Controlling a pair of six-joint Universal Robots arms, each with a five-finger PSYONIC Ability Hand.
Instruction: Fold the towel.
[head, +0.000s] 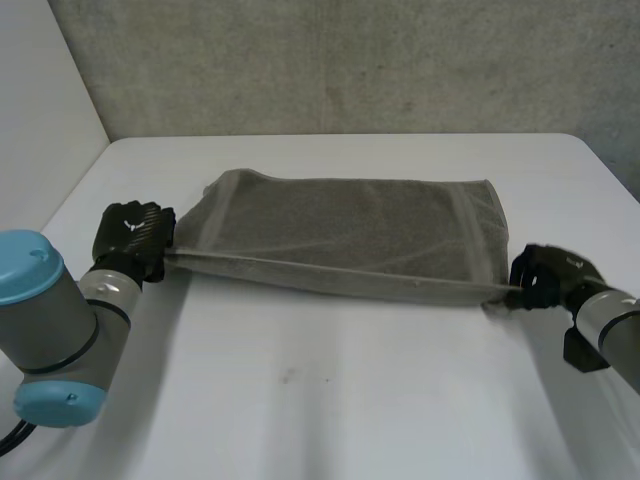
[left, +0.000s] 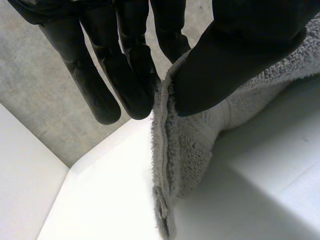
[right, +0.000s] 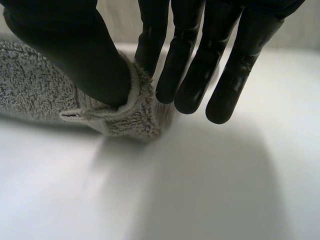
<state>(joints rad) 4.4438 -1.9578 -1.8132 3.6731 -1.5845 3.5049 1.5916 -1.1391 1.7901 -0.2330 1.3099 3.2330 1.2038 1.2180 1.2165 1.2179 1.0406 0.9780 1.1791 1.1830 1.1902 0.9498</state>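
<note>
Towel (head: 350, 235) lies spread across the middle of the white table (head: 330, 400), its near edge lifted and stretched taut between my two hands. My left hand (head: 133, 238) pinches the near-left corner between thumb and fingers; my right hand (head: 545, 275) pinches the near-right corner the same way. Both grips look shallow, right at the hem, so I judge a corner could slip free if I pull the edge any tighter while carrying it toward the far side. If one hand travels faster than the other, the fold would land skewed, and dragging low could bunch the far half.
</note>
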